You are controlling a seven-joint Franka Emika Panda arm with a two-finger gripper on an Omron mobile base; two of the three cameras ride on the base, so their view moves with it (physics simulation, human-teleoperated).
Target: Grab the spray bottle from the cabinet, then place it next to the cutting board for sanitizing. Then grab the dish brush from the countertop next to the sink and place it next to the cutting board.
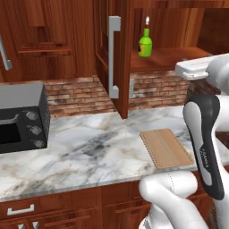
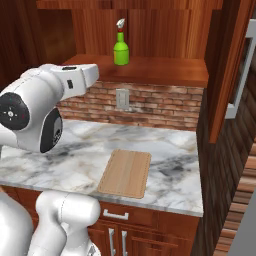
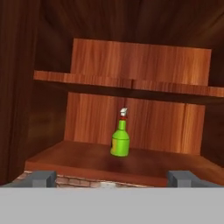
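The spray bottle, green with a white red-tipped top, stands upright on the lower shelf of the open cabinet. My gripper faces it from in front of the shelf, some way short of the bottle. It is open, its fingertips spread wide with nothing between them. The tan cutting board lies flat on the marble counter below the cabinet. The dish brush is out of view.
The cabinet door stands open, swung out over the counter with its grey bar handle. A black microwave sits at the counter's left. A brick backsplash with a wall outlet runs behind. A second shelf hangs above the bottle.
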